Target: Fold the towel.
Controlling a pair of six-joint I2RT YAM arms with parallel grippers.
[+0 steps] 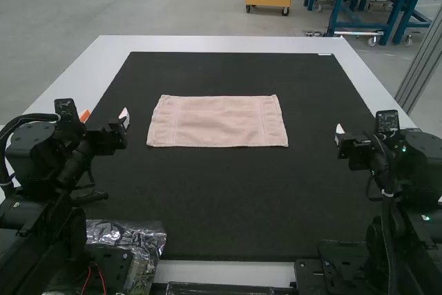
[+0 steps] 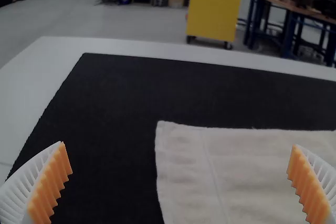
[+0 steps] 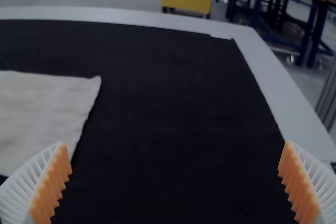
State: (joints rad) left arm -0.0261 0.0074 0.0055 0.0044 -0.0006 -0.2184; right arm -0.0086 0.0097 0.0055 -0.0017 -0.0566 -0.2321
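Observation:
My left gripper is held to the left of the pale pink towel, apart from it. To the towel's right, farther off, is my right gripper. The towel lies flat as a wide rectangle on the dark mat; whether it has layers I cannot tell. In the left wrist view my left gripper has its fingers wide apart, with the towel beyond and below. In the right wrist view my right gripper also has spread fingers, holding nothing, and one end of the towel is visible.
A black mat covers most of the white table. Crinkled clear plastic lies at the near left beside the left arm's base. A small orange finger pad is part of the left gripper.

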